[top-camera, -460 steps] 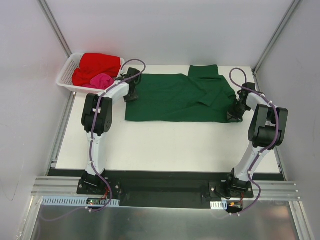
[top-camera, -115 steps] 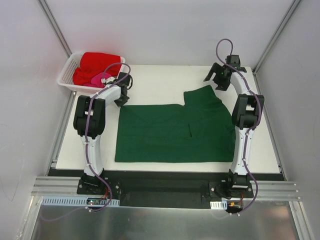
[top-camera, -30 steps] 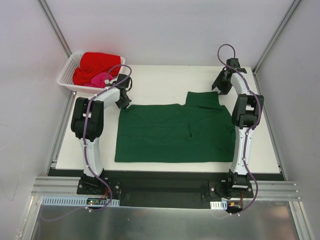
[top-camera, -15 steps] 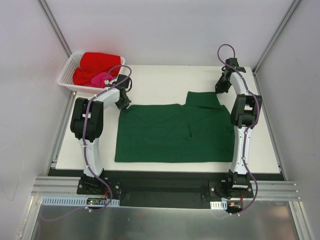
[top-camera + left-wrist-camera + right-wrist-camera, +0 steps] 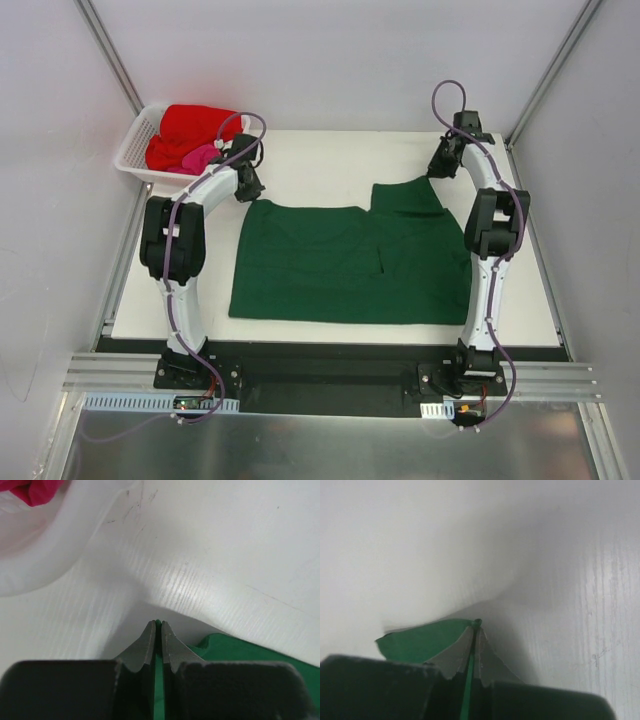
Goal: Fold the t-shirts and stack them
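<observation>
The dark green t-shirt lies spread across the middle of the white table. My left gripper is shut on its far left corner; the cloth shows between the jaws in the left wrist view. My right gripper is shut on the far right corner, with a thin green edge pinched in the right wrist view. Both corners are lifted a little off the table. The red t-shirt and the pink t-shirt lie bunched in the basket.
The white lattice basket stands at the far left corner of the table, just beside my left gripper; its rim shows in the left wrist view. Grey enclosure walls rise close behind and to both sides. The table is bare beyond the shirt.
Both grippers have risen, and the right one has moved well toward the far edge, pulling the green shirt's far corners up. The shirt's far edge now slopes instead of lying flat.
</observation>
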Controlling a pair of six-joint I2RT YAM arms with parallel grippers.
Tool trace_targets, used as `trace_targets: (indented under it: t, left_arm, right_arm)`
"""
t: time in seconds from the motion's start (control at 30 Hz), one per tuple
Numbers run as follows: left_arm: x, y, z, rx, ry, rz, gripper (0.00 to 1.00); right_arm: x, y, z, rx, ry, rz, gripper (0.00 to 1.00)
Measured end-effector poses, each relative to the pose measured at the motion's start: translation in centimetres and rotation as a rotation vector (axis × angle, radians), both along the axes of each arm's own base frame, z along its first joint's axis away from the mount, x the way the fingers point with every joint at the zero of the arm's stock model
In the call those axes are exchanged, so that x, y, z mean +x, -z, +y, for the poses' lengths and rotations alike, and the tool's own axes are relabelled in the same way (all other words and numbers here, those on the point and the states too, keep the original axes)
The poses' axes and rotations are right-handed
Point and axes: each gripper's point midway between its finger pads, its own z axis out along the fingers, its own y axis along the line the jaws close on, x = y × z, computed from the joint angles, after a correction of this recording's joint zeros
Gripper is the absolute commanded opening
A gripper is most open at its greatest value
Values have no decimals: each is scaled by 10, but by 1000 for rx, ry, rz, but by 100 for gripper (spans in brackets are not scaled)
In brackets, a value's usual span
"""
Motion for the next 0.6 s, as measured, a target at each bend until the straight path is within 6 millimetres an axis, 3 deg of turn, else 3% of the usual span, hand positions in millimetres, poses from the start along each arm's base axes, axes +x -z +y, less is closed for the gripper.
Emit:
trace_targets:
  t: [0.33,0.4,0.6]
  left_arm:
    - [7,-28,-2,-15,23,-73,0]
    - [7,-33,-1,-18,22,-88,0]
    - [8,-38,8,-19,7,-104,0]
  right_arm:
    - [22,-117,12,48,-87,-296,1]
    - [22,-126,10,47,-93,-321,1]
    - [23,-128,-2,34,-99,-331,1]
